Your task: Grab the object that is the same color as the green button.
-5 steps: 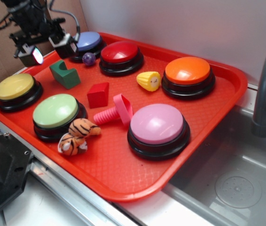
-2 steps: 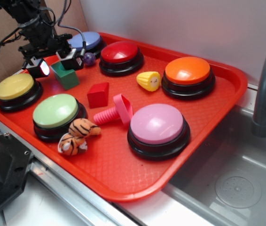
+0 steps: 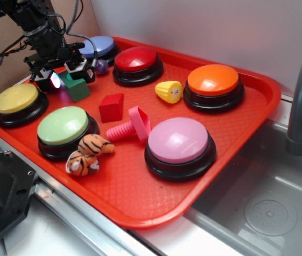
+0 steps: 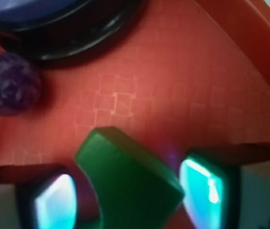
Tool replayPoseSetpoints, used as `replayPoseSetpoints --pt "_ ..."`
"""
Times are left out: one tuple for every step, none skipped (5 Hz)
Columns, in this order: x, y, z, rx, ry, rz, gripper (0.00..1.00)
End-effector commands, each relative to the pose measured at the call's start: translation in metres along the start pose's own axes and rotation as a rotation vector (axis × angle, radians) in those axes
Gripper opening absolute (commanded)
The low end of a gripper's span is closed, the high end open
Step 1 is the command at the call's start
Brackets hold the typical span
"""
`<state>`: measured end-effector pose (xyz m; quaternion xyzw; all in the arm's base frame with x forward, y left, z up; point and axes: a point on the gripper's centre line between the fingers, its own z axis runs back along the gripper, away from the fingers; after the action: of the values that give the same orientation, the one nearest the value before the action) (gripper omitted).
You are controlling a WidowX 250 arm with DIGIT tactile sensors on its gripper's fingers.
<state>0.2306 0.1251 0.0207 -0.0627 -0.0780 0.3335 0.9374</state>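
The object, a small dark green block with a curved notch, sits on the red tray at the back left. My gripper is down over it and open, one finger on each side. In the wrist view the right pad is almost at the block's corner, while a gap shows between the block and the left pad. The green button stands at the tray's front left, apart from the gripper.
Around the block are the yellow button, blue button, red button, a purple ball and a red block. A pink screw, toy tiger, corn toy, pink and orange buttons lie further right. A sink lies to the right of the tray.
My gripper has come down and toward the tray from the back left corner, and its open fingers now stand on either side of the green block. The block has not moved.
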Motion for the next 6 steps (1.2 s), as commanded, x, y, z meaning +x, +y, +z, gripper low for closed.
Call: replayPoseSetpoints --pt "0.007 0.007 0.02 -0.002 -0.05 0.03 0.0" --pt "0.006 0.003 0.046 0.009 -0.063 0.046 0.0" --pt "0.001 -0.008 0.079 -0.01 -0.078 0.032 0.0" --pt "-0.012 -0.034 0.114 -0.043 -0.094 -0.056 0.0" --pt "-0.022 -0.055 0.125 -0.049 -0.073 -0.137 0.0" --pt "-0.037 -0.076 0.132 -0.042 -0.027 -0.227 0.0"
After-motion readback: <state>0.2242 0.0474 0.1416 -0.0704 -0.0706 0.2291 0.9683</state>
